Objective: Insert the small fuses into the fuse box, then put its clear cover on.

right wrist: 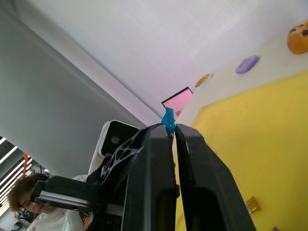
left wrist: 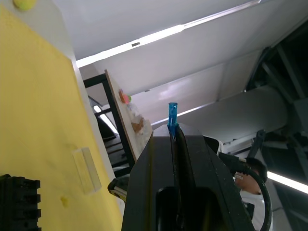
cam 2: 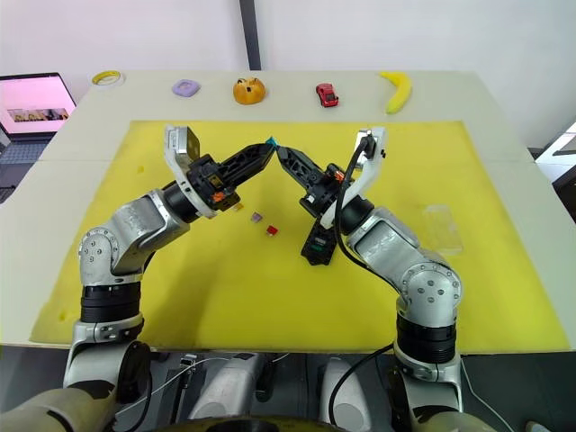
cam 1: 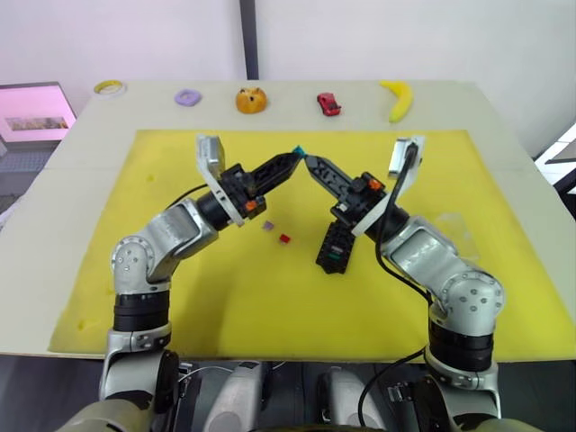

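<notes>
I have both arms raised over the yellow foam mat point(cam 1: 180, 297), fingertips meeting in mid-air. My left gripper point(cam 1: 290, 159) is clenched on a tiny translucent blue plastic fuse point(left wrist: 172, 111) — in the left wrist view it stands up out of the closed tips, pinched by its lower end. My right gripper point(cam 1: 315, 166) has its tips at that same fuse, with a thin gap between the fingers; whether they already press on it I cannot tell. I judge this a hand-over or a re-grip, meant to turn the fuse so its prongs point down for a slot.

The small black rectangular plastic fuse box point(cam 1: 335, 249) lies on the mat below my right forearm, partly hidden by it. A red fuse chip point(cam 1: 284, 238) and a grey-purple fuse chip point(cam 1: 267, 226) lie just beside each other, a little to its left — not yet inserted. The transparent rectangular plastic cover point(cam 2: 442, 225) rests on the mat well to the right, off the box, as it should be until the slots are filled.
</notes>
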`<action>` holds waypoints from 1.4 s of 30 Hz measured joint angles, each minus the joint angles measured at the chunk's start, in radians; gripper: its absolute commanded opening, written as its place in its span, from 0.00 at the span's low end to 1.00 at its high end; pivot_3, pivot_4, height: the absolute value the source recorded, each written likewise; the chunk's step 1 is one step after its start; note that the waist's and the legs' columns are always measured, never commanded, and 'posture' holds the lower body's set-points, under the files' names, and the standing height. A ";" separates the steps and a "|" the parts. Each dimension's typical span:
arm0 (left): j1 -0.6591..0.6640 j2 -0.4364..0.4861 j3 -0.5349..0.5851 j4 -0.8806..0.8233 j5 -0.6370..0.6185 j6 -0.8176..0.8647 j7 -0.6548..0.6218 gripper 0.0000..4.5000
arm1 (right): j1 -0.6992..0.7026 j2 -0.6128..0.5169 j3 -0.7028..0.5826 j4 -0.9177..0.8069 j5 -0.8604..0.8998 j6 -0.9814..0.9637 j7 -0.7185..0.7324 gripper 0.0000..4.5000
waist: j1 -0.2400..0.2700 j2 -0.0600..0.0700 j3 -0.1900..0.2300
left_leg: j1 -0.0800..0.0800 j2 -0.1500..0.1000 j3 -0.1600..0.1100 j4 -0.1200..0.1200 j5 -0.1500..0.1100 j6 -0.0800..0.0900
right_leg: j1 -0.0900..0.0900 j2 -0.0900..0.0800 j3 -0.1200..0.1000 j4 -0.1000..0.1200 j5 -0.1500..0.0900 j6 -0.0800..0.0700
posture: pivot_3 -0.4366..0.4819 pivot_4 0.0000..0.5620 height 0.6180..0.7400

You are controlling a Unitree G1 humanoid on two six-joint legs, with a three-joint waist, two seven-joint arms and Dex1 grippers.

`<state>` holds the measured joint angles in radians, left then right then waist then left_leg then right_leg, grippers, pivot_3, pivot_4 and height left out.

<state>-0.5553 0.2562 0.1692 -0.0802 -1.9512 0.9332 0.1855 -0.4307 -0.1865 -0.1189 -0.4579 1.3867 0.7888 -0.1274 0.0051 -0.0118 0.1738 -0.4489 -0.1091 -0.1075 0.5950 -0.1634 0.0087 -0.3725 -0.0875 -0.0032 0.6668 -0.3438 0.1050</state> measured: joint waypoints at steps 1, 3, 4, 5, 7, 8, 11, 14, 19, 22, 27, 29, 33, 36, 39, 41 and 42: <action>0.000 0.000 -0.001 0.000 0.000 0.000 0.000 0.00 | 0.000 0.000 0.001 0.000 0.001 0.000 -0.002 0.08 | 0.000 0.000 0.000 | 0.000 0.000 0.000 0.000 0.000 0.000 | 0.000 0.000 0.000 0.000 0.000 0.000 | 0.48 0.27 0.96; 0.001 0.000 -0.002 0.000 0.000 -0.001 0.000 0.00 | 0.000 -0.001 0.002 0.000 0.002 0.000 -0.003 0.08 | 0.000 0.000 0.000 | 0.000 0.000 0.000 0.000 0.000 0.000 | 0.000 0.000 0.000 0.000 0.000 0.000 | 0.48 0.27 0.96; 0.001 0.000 -0.002 0.000 0.000 -0.001 0.000 0.00 | 0.000 -0.001 0.003 0.000 0.002 0.000 -0.003 0.08 | 0.000 0.000 0.000 | 0.000 0.000 0.000 0.000 0.000 0.000 | 0.000 0.000 0.000 0.000 0.000 0.000 | 0.48 0.27 0.96; 0.002 0.000 -0.004 0.000 0.000 -0.001 0.000 0.00 | 0.000 -0.003 0.004 0.000 0.002 0.000 -0.002 0.08 | 0.000 0.000 0.000 | 0.000 0.000 0.000 0.000 0.000 0.000 | 0.000 0.000 0.000 0.000 0.000 0.000 | 0.48 0.27 0.96; 0.003 0.000 -0.009 0.000 0.000 -0.005 0.000 0.00 | 0.000 -0.010 0.005 0.000 0.002 0.000 -0.002 0.08 | 0.000 0.000 0.000 | 0.000 0.000 0.000 0.000 0.000 0.000 | 0.000 0.000 0.000 0.000 0.000 0.000 | 0.48 0.27 0.96; 0.003 0.000 -0.010 0.000 0.000 -0.006 0.000 0.00 | 0.000 -0.011 0.005 0.000 0.002 0.000 -0.002 0.08 | 0.000 0.000 0.000 | 0.000 0.000 0.000 0.000 0.000 0.000 | 0.000 0.000 0.000 0.000 0.000 0.000 | 0.48 0.27 0.96; 0.003 0.000 -0.011 0.000 0.000 -0.007 0.000 0.00 | 0.000 -0.012 0.006 0.000 0.002 -0.001 -0.002 0.08 | 0.000 0.000 0.000 | 0.000 0.000 0.000 0.000 0.000 0.000 | 0.000 0.000 0.000 0.000 0.000 0.000 | 0.48 0.27 0.96; 0.003 0.001 -0.012 0.000 0.000 -0.008 0.000 0.00 | 0.000 -0.016 0.009 0.000 0.002 -0.003 -0.002 0.08 | 0.000 0.000 0.000 | 0.000 0.000 0.000 0.000 0.000 0.000 | 0.000 0.000 0.000 0.000 0.000 0.000 | 0.48 0.27 0.96; 0.003 0.004 -0.017 0.000 -0.001 -0.008 -0.002 0.00 | -0.001 -0.019 0.012 0.000 0.001 -0.009 -0.002 0.08 | -0.001 0.000 0.000 | 0.000 0.000 0.000 0.000 0.000 0.000 | 0.000 0.000 0.000 0.000 0.000 0.000 | 0.48 0.27 0.96; 0.003 0.007 -0.018 0.000 -0.002 -0.008 -0.003 0.00 | -0.001 -0.020 0.014 0.000 0.001 -0.010 -0.002 0.08 | -0.001 0.000 0.000 | 0.000 0.000 0.000 0.000 0.000 0.000 | 0.000 0.000 0.000 0.000 0.000 0.000 | 0.48 0.27 0.96; 0.003 0.008 -0.018 0.000 -0.002 -0.008 -0.004 0.00 | -0.001 -0.021 0.015 0.000 0.001 -0.011 -0.001 0.08 | -0.001 0.000 0.000 | 0.000 0.000 0.000 0.000 0.000 0.000 | 0.000 0.000 0.000 0.001 0.000 0.000 | 0.48 0.27 0.96; 0.003 0.008 -0.018 0.000 -0.002 -0.007 -0.004 0.00 | -0.001 -0.021 0.015 0.000 0.001 -0.011 -0.001 0.08 | -0.001 0.000 0.000 | 0.000 0.000 0.000 0.000 0.000 0.000 | 0.001 0.000 0.000 0.001 0.000 0.000 | 0.48 0.27 0.96; 0.003 0.008 -0.018 -0.001 -0.003 -0.007 -0.007 0.00 | -0.001 -0.021 0.014 0.000 0.001 -0.013 0.005 0.08 | -0.001 0.000 0.000 | 0.000 0.000 0.000 0.000 0.000 0.000 | 0.001 0.000 0.000 0.001 0.000 0.000 | 0.48 0.27 0.96; 0.003 0.008 -0.018 -0.003 -0.003 -0.007 -0.008 0.00 | -0.001 -0.024 0.014 0.000 0.001 -0.014 0.011 0.08 | -0.001 0.000 0.000 | 0.000 0.000 0.000 0.001 0.000 0.000 | 0.001 0.000 0.000 0.001 0.000 0.000 | 0.48 0.27 0.96; 0.005 0.008 -0.018 -0.009 -0.003 -0.008 -0.008 0.00 | -0.001 -0.025 0.015 0.000 0.000 -0.015 0.018 0.08 | -0.001 0.000 0.000 | 0.000 0.000 0.000 0.001 0.000 0.000 | 0.002 0.000 0.000 0.001 0.000 0.000 | 0.48 0.27 0.96; 0.007 0.008 -0.018 -0.013 -0.003 -0.008 -0.008 0.00 | -0.001 -0.026 0.015 0.000 0.000 -0.016 0.020 0.08 | -0.001 0.000 0.000 | 0.000 0.000 0.000 0.001 0.000 0.000 | 0.001 0.000 0.000 0.001 0.000 0.000 | 0.48 0.27 0.96; 0.009 0.007 -0.018 -0.014 -0.004 -0.008 -0.008 0.00 | -0.001 -0.026 0.015 0.000 0.000 -0.017 0.020 0.08 | -0.001 0.000 0.000 | 0.000 0.000 0.000 0.001 0.000 0.000 | 0.002 0.000 0.000 0.001 0.000 0.000 | 0.48 0.27 0.96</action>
<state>-0.5466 0.2635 0.1511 -0.0942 -1.9548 0.9253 0.1774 -0.4320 -0.2128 -0.1041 -0.4578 1.3872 0.7721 -0.1070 0.0042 -0.0117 0.1737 -0.4488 -0.1091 -0.1074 0.5956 -0.1631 0.0085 -0.3709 -0.0874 -0.0032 0.6679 -0.3438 0.1052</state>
